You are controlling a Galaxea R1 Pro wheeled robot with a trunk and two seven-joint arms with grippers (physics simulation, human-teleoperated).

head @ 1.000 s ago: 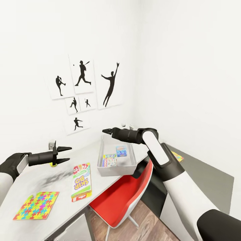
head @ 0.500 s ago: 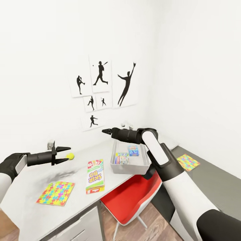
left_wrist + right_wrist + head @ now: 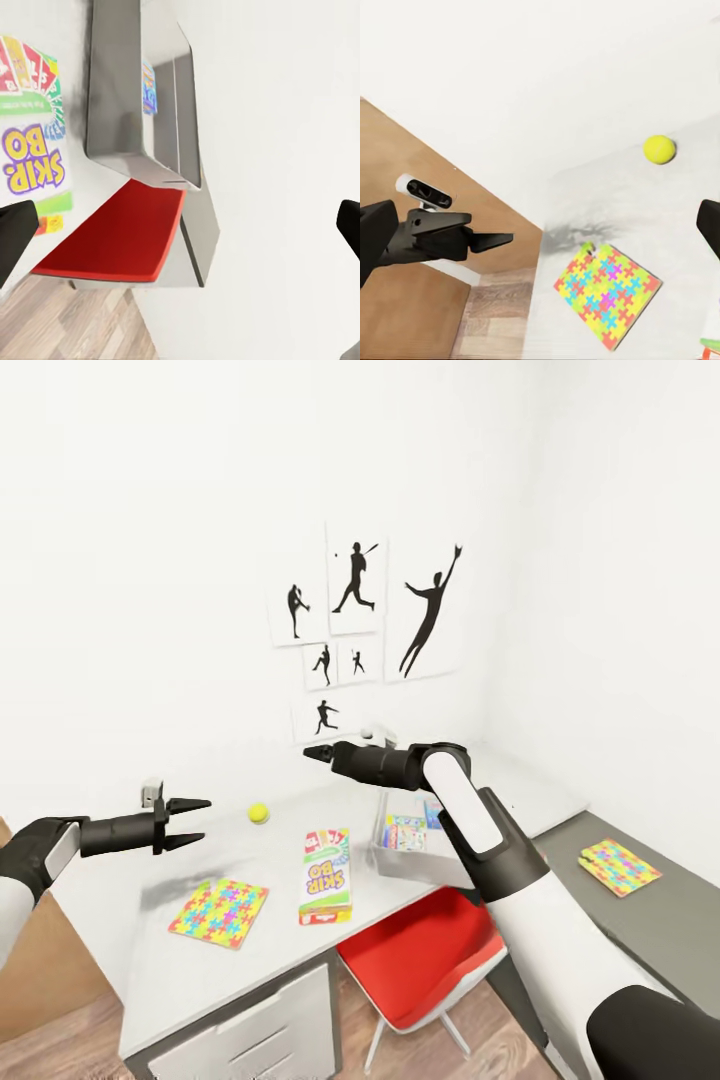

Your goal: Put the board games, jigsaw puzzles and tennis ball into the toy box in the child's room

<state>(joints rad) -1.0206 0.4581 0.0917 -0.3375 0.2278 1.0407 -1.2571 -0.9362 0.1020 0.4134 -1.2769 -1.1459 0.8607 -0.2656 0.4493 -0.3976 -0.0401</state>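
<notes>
On the table [image 3: 150, 960] lie a jigsaw puzzle [image 3: 218, 912], the white SKIP-BO board game [image 3: 326, 876] and the tennis ball [image 3: 259, 813] near the wall. The toy box [image 3: 398, 867] stands at the table's right end with two colourful game boxes [image 3: 405, 830] inside, partly behind my right arm. A second jigsaw puzzle [image 3: 620, 866] lies on the lower dark grey cabinet. My left gripper [image 3: 205, 820] hovers open and empty above the table's left part. My right gripper [image 3: 312, 753] hangs in the air above the table, over the SKIP-BO; its wrist view shows its fingers [image 3: 375, 240] spread, holding nothing.
A red chair [image 3: 430, 960] is tucked under the table by the toy box. The dark grey cabinet [image 3: 660, 920] runs along the right wall. Black sports silhouettes [image 3: 360, 620] hang on the back wall. Wood-plank floor [image 3: 60, 1030] lies left of the table.
The camera has swung left, so the table, toy box and pictures sit further right in the picture. The tennis ball has come out from behind my left gripper. Both arms hold their pose.
</notes>
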